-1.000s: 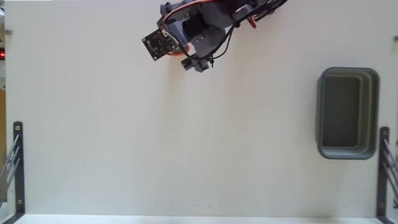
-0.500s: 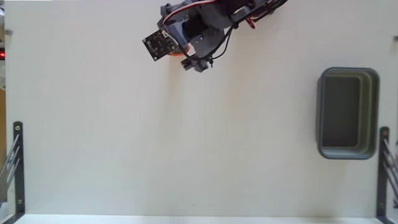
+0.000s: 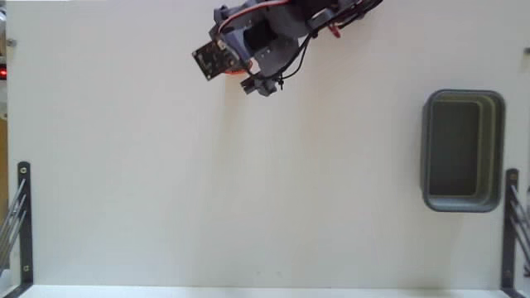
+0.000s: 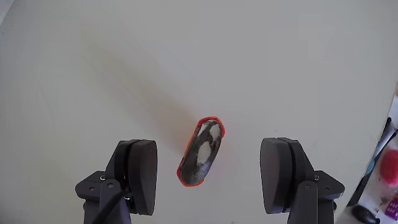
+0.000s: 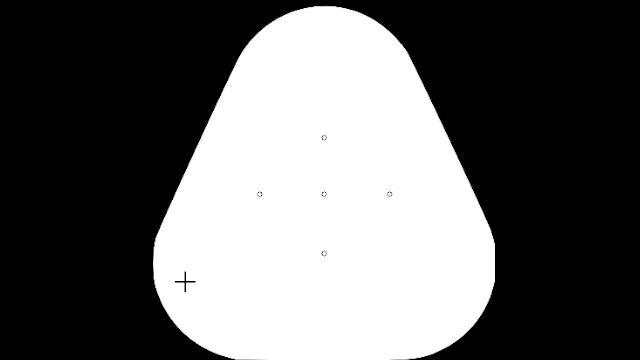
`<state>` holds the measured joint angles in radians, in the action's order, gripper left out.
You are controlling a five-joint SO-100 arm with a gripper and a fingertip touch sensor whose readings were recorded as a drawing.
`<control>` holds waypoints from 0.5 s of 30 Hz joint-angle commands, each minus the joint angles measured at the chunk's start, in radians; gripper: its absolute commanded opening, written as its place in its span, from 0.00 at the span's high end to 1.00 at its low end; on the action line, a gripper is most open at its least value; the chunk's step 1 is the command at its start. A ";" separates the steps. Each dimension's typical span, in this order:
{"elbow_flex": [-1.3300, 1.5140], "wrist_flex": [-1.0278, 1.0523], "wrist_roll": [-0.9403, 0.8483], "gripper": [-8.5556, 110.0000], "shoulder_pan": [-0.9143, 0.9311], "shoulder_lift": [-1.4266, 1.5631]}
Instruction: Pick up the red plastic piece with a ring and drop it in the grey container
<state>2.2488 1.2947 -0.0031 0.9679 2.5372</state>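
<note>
Comparing the fixed view with the one a second back, you see almost nothing move: the arm (image 3: 273, 33) at the top edge has only shifted a hair, its square camera board nudged slightly up. You are lined up and holding over the target, not yet closing.

Going left to right in the wrist view: the left finger pad (image 4: 140, 174) stands clear of the red piece (image 4: 202, 152), which lies flat on the table between the two pads and touches neither; then comes the right pad (image 4: 283, 180). The gripper (image 4: 211, 180) is spread wide and has hold of nothing. The piece sits a little nearer the left pad and lies tilted, its thin red rim running all the way round its edge. In the fixed view the arm hides all but a sliver of red under it.

The grey tub (image 3: 463, 150) sits well apart, far at the right of the fixed view, with nothing in it. Pickup is not done.

The table (image 3: 248, 182) is plain, pale and matte. Black metal brackets stand at its lower left (image 3: 22, 219) and lower right (image 3: 510, 223) corners.
</note>
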 commanded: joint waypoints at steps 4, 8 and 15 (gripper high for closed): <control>0.027 -0.030 0.003 0.00 0.013 0.054; 0.046 -0.042 0.003 0.00 0.013 0.061; 0.076 -0.062 0.003 0.00 0.013 0.072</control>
<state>2.3086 1.2471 -0.0031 0.9679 2.5663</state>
